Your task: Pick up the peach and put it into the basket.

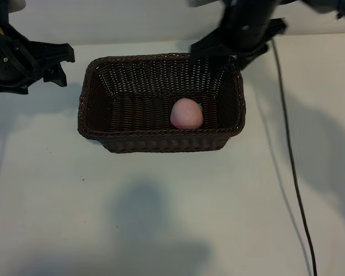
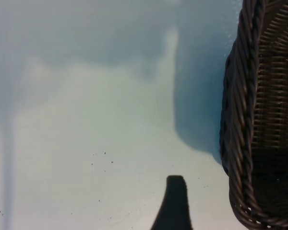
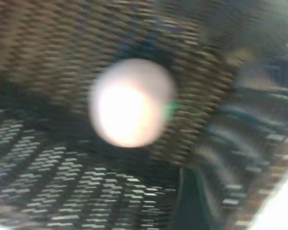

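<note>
The pale-pink peach (image 1: 187, 113) lies free on the floor of the dark-brown wicker basket (image 1: 98, 123), toward its right end. My right gripper (image 1: 219, 56) hangs over the basket's far right rim, open, with nothing between its fingers. In the right wrist view the peach (image 3: 129, 103) rests against the basket's weave (image 3: 48, 158), apart from the one dark finger (image 3: 192, 201) that shows. My left gripper (image 1: 68, 68) is parked open at the far left, beside the basket. In the left wrist view one of its fingers (image 2: 175, 206) stands over the bare table next to the basket's braided rim (image 2: 237, 120).
A black cable (image 1: 290, 155) runs down the white table (image 1: 161, 207) on the right side. Soft shadows fall across the table in front of the basket.
</note>
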Available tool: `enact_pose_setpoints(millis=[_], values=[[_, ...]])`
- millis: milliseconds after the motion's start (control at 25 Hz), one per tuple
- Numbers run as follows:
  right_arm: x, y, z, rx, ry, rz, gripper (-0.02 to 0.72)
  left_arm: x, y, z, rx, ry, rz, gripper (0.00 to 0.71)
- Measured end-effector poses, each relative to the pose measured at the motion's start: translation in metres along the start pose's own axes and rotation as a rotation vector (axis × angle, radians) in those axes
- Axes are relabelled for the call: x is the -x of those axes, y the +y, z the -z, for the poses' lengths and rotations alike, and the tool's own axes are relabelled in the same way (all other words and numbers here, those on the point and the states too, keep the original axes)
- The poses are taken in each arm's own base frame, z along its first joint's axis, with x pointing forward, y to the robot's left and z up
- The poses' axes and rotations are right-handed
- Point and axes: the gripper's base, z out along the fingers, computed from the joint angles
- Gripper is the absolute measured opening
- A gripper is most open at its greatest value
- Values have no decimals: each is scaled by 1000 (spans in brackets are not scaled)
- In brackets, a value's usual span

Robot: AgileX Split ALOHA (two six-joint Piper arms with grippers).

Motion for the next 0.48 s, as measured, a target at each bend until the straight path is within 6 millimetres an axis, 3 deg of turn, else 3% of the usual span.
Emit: enact_pose_setpoints(millis=[240,480], values=[[1,-62,6,-72,-9,-108,500,0,0,0,0,0,2,591],[-5,-81,1,-85,19,-145,497,0,0,0,0,0,2,591]])
